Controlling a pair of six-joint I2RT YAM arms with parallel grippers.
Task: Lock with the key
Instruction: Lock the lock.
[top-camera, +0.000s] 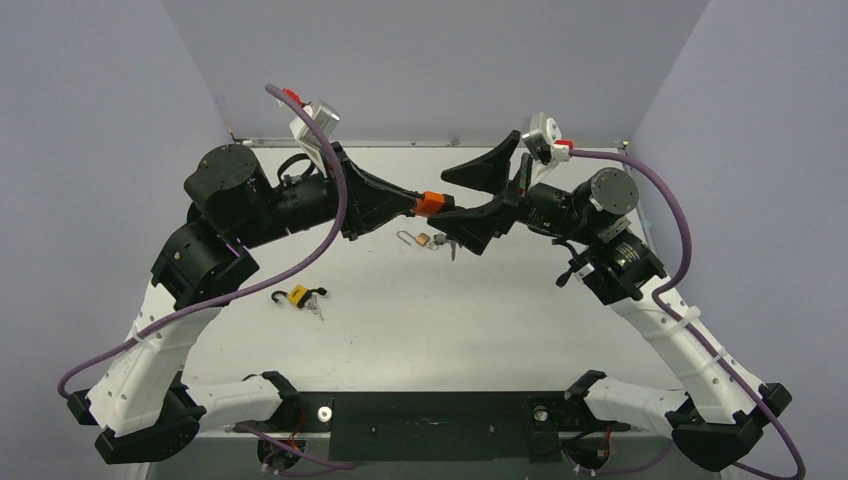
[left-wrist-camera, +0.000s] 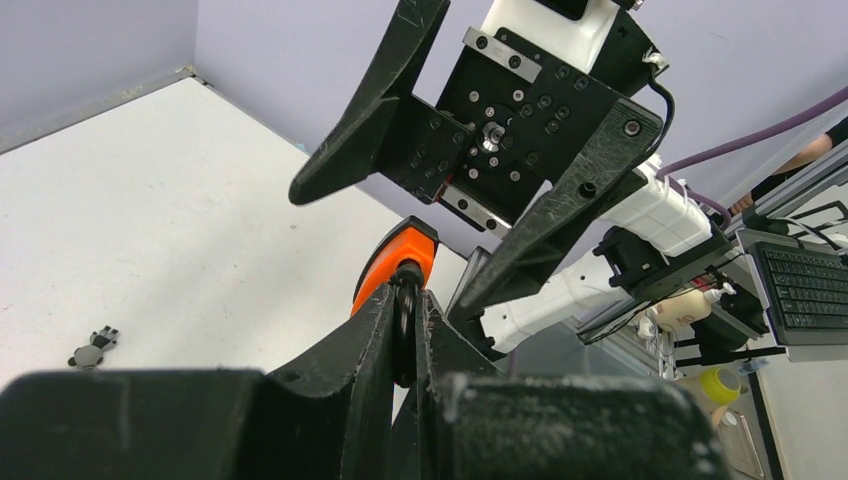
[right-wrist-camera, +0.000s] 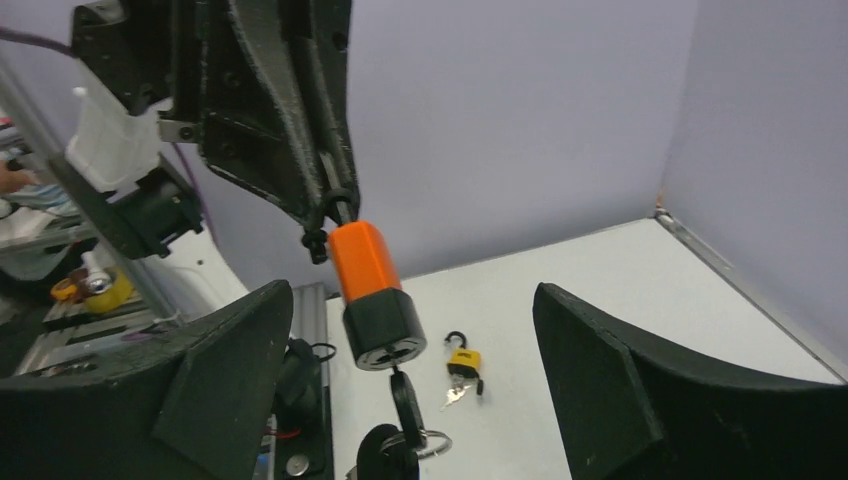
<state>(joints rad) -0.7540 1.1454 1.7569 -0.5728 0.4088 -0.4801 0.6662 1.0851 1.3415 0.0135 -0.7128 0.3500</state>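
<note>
Orange padlock (right-wrist-camera: 364, 272), black collar at its lower end, held in the air above the middle of the white tabletop (top-camera: 450, 330), shackle end up and keyhole end down in the right wrist view. Key (right-wrist-camera: 405, 398) with a black head sits in the keyhole and hangs straight below the body; a metal ring (right-wrist-camera: 436, 441) is threaded on it. Left gripper (top-camera: 412, 205): fingers (left-wrist-camera: 360, 340) pressed together on the padlock's shackle, pinching it, the orange body projecting past their tips. Right gripper (top-camera: 438, 196): fingers (right-wrist-camera: 600, 370) spread wide, one on either side of the padlock, neither touching it nor the key. The two grippers face each other tip to tip. On the tabletop, directly under this meeting point in the top view: a small brass-coloured padlock (top-camera: 423, 239), shackle swung out to the left, small keys just beside it on the right. Nearer the left arm, well apart from the first: a yellow padlock (top-camera: 298, 295) with a black shackle, lying flat, keys touching its right side.
</note>
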